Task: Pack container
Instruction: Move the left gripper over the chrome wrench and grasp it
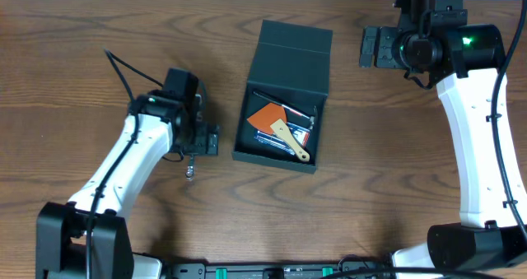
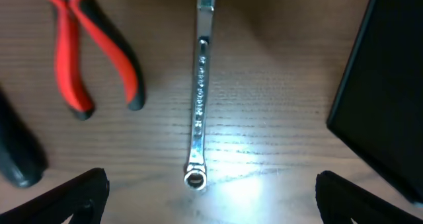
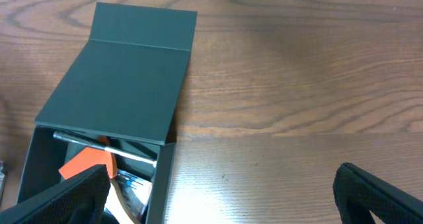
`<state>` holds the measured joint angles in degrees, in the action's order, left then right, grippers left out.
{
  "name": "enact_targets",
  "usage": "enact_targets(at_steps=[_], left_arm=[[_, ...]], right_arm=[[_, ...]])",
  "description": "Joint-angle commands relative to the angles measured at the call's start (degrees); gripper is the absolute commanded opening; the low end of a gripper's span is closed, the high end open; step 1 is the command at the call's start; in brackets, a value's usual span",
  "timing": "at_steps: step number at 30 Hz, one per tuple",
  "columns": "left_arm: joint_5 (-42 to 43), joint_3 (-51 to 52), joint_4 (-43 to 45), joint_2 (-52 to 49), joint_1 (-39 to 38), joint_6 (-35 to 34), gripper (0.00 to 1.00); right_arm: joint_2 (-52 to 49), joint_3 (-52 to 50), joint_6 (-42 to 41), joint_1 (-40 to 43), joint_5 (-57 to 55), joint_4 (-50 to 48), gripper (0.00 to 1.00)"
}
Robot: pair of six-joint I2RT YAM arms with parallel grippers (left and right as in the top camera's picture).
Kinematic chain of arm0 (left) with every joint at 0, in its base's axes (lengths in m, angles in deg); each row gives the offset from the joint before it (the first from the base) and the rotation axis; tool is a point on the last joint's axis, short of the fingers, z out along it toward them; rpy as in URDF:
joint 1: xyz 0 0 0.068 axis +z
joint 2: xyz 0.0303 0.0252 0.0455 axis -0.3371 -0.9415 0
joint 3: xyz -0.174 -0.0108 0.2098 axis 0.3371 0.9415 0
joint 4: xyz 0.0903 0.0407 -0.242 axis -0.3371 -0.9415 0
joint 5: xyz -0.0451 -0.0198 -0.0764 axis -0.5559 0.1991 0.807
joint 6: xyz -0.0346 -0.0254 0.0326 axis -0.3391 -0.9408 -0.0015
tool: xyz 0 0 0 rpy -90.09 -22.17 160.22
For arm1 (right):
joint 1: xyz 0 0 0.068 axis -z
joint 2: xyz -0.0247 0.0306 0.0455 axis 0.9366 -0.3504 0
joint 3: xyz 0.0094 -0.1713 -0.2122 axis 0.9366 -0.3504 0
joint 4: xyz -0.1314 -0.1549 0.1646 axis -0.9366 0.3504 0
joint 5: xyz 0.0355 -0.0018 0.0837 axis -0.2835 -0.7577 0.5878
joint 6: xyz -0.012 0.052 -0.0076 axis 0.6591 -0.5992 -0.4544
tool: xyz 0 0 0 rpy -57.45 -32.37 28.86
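1. The dark green container (image 1: 276, 162) sat in the middle of the brown wooden table (image 1: 82, 32), between the two arms.
2. Its lid (image 1: 292, 61) was open and leaned back, away from the robot.
3. Inside the container lay a flat orange piece (image 1: 268, 116), a tool with a wooden handle (image 1: 290, 141) and a thin metal rod (image 3: 106, 147). The small things under them were too hard to make out.
4. The left gripper (image 1: 210, 139) was just beside the container's left wall and did not touch it. Its jaws were wide apart and held nothing.
5. A shiny wrench (image 2: 200, 98) lay flat on the table under the left gripper. Its ring end was between the two fingers.
6. Red and black pliers (image 2: 92, 59) lay on the table near the wrench, on the side away from the container.
7. The right gripper (image 1: 370, 47) was off to the right of the lid, apart from it. Its jaws were wide apart too, and empty.
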<state>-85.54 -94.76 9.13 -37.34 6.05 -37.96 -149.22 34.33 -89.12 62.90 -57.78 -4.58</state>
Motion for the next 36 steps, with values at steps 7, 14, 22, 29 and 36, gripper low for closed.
enact_targets(at_steps=[7,14,22,29,36], left_arm=[[-0.9,6.8,7.3,-0.3,-0.5,1.6,0.99],[-1.0,9.3,11.8,-0.7,-0.5,2.1,0.99],[-0.9,9.3,13.2,-6.1,-0.5,2.0,0.99],[-0.9,9.3,14.3,-9.6,-0.5,2.0,0.99],[-0.9,9.3,15.0,-9.6,-0.5,2.0,0.99]], right_arm=[[-0.3,-0.3,1.4,0.4,-0.4,1.1,0.99],[-0.3,-0.3,1.7,0.4,-0.4,1.7,0.99],[-0.3,-0.3,1.7,0.4,-0.4,2.3,0.99],[-0.3,-0.3,1.8,0.4,-0.5,2.3,0.99],[-0.3,-0.3,1.8,0.4,-1.1,2.2,0.99]])
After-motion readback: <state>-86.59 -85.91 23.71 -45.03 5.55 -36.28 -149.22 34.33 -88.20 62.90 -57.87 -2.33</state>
